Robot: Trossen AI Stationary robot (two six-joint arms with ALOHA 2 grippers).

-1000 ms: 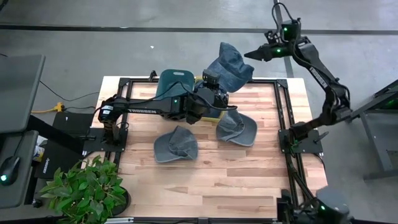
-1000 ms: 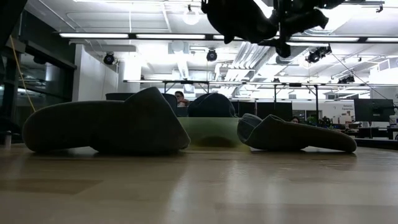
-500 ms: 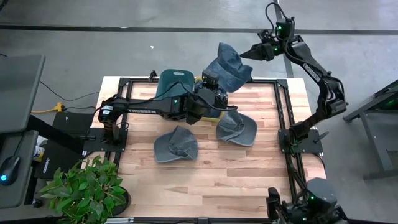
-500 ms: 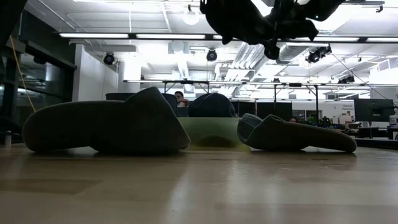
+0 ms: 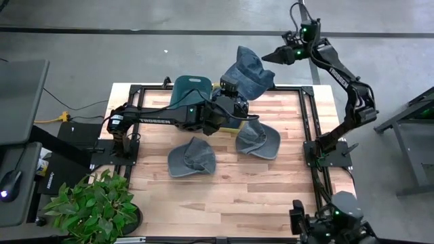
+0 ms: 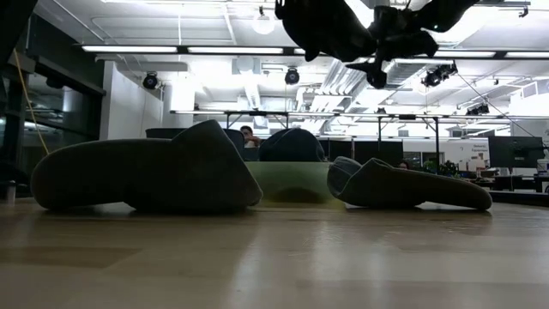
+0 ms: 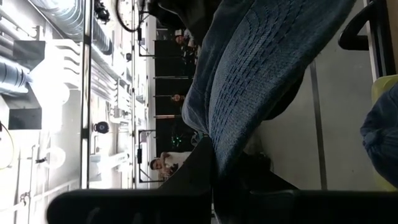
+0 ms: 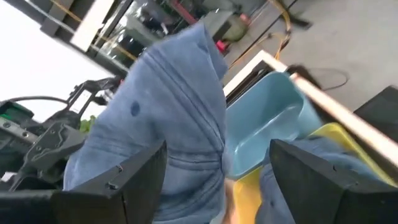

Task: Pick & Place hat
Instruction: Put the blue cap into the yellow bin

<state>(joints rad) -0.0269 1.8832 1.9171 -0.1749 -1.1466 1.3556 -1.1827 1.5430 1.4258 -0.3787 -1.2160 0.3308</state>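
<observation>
A blue denim hat (image 5: 249, 70) is held up over the table's far edge by my left gripper (image 5: 235, 95), which is shut on it. In the left wrist view the hat (image 7: 261, 68) fills the upper middle of the picture beyond the gripper (image 7: 214, 163). My right gripper (image 5: 266, 59) is open and hovers just right of the raised hat. In its wrist view (image 8: 217, 149) the hat (image 8: 174, 118) stands ahead between the spread fingers, untouched. Two more denim hats lie on the table, one near the middle (image 5: 192, 157) and one to its right (image 5: 259, 141). My left gripper pinches the hat between its two fingers by a row-stitched part of the denim (image 7: 219, 140), at the hat's near, lower end. The hat is lifted clear of the table and rises beyond the fingers toward the far edge.
A teal bin (image 5: 190, 88) sits at the far edge, left of the held hat, and shows as a blue bin (image 8: 267, 134) in the right wrist view. A yellow bin (image 8: 326, 140) lies under the left arm. The near half of the wooden table (image 5: 224, 203) holds nothing. A plant (image 5: 91, 203) stands at the near left corner.
My right gripper has moved a little toward the table's left, closer to the raised hat, and stayed open. The left gripper and the hat have kept still.
</observation>
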